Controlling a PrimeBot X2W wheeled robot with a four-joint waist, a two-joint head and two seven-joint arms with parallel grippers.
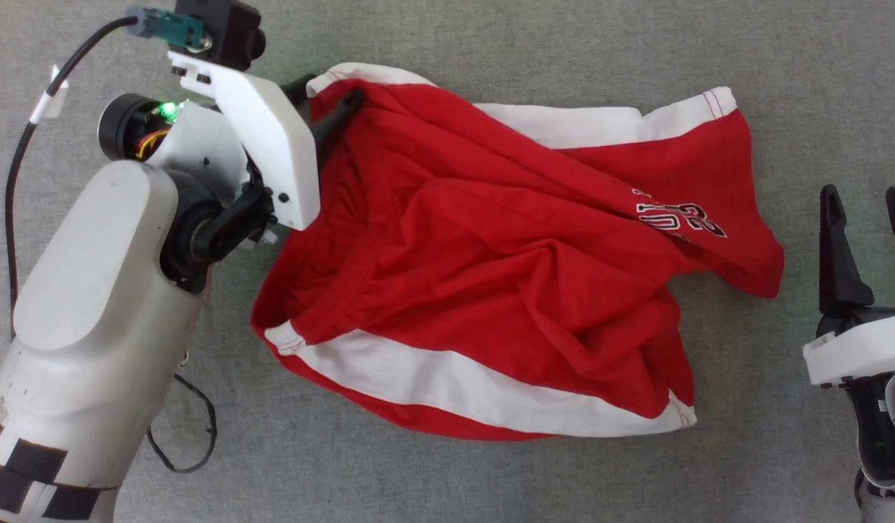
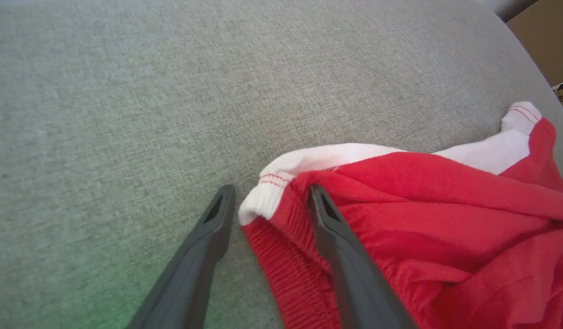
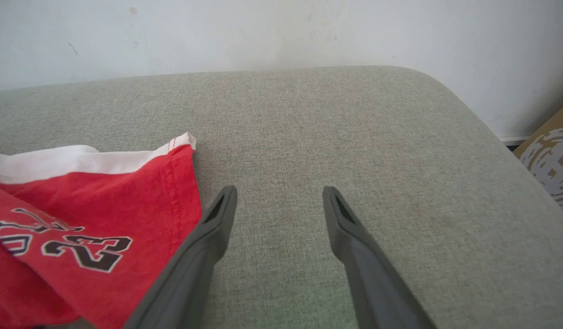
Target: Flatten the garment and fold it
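My left gripper (image 2: 270,201) stands wide, astride the garment (image 1: 491,290) at its far-left waistband corner. My right gripper (image 3: 279,201) gapes empty to its right. The garment lies rumpled on the grey pad (image 1: 782,73). It's likely soft and light (limp too), so best pinched at corners.

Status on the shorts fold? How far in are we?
Done: nothing yet; the shorts lie crumpled and unfolded on the grey surface. In hand: left tool open, straddling the waistband corner, not yet clamped. Right tool open, over bare surface beside the lettered leg. Left: flatten, then every fold.
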